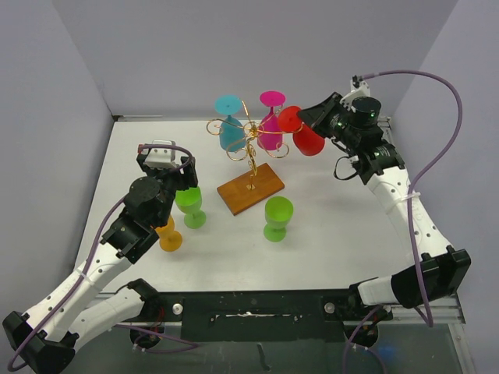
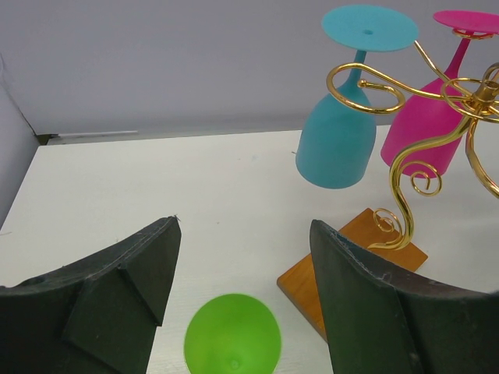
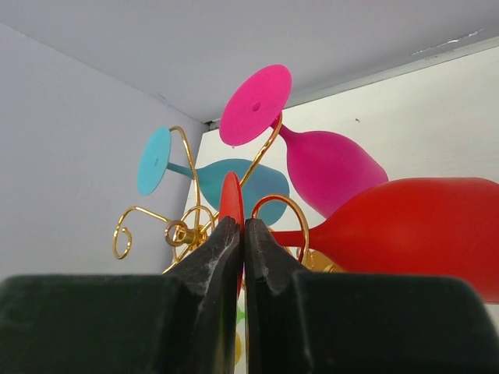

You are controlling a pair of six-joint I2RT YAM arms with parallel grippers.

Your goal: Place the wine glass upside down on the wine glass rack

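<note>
The wine glass rack (image 1: 251, 148) is gold wire on a brown wooden base (image 1: 250, 188). A teal glass (image 1: 231, 128) and a magenta glass (image 1: 270, 128) hang on it upside down. My right gripper (image 1: 300, 117) is shut on the foot disc of a red wine glass (image 1: 308, 139), held tilted at the rack's right side. In the right wrist view the gripper (image 3: 243, 226) pinches the red foot, and the glass's stem and bowl (image 3: 421, 226) lie beside a gold scroll loop (image 3: 281, 204). My left gripper (image 1: 181, 173) is open and empty above a green glass (image 2: 232, 343).
That green glass (image 1: 189, 204) stands left of the base. A second green glass (image 1: 277, 216) stands in front of the base. An orange glass (image 1: 168, 235) stands by my left arm. Grey walls close in the table on three sides.
</note>
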